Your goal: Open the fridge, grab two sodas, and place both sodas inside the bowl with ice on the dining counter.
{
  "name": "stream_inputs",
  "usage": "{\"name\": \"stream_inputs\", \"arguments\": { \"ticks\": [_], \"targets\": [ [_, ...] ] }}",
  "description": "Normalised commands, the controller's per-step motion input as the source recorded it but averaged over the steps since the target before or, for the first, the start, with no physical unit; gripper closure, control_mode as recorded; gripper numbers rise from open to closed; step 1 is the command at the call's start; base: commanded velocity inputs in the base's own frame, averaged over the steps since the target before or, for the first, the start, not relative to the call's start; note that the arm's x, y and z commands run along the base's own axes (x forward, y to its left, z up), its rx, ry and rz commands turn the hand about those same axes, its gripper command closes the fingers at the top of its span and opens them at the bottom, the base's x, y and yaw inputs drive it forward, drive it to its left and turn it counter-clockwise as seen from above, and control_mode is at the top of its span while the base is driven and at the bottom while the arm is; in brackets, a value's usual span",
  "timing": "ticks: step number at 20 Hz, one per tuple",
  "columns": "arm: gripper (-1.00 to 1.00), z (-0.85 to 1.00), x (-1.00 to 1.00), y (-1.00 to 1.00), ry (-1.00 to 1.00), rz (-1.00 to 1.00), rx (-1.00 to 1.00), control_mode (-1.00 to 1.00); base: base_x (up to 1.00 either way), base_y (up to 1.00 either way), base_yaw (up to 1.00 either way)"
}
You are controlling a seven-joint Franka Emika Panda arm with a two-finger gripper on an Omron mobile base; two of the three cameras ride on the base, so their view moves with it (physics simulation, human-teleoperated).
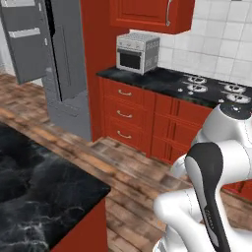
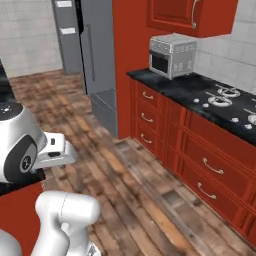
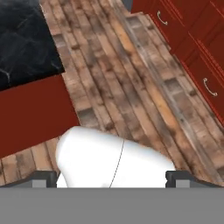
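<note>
The grey fridge point(image 1: 69, 74) stands at the far left of the red wall cabinets. Its left door point(image 1: 24, 44) is swung open, with white bins on the inside, and it also shows in the right base view point(image 2: 67, 30). The right door is shut. A corner of the dining counter point(image 1: 39, 197) lies close at the lower left, a black marble top over a red base point(image 3: 35, 113). My gripper point(image 3: 111, 180) points down at the wooden floor beside that corner, its fingertips point(image 3: 43, 179) wide apart and nothing between them. The sodas, the bowl and the ice are out of view.
A white toaster oven point(image 1: 138, 51) sits on the black-topped wall cabinets point(image 1: 128, 113), with a stovetop point(image 1: 216, 88) to its right. Bare wooden floor point(image 2: 135, 180) runs between the dining counter and the cabinets, up to the fridge.
</note>
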Motion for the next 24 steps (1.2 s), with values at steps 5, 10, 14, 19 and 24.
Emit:
{"name": "stream_inputs", "arguments": {
  "ticks": [5,10,14,19,24],
  "targets": [
    [-1.00,0.00,0.00,0.00,0.00,0.00,0.00,1.00,0.92,-0.33,0.46],
    [-1.00,0.00,0.00,0.00,0.00,0.00,0.00,1.00,0.95,-0.34,0.45],
    [-1.00,0.00,0.00,0.00,0.00,0.00,0.00,1.00,0.92,-0.39,0.45],
    [-1.00,0.00,0.00,0.00,0.00,0.00,0.00,1.00,0.86,-0.44,0.44],
    [-1.00,0.00,0.00,0.00,0.00,0.00,0.00,1.00,0.92,-0.26,0.39]
  ]
}}
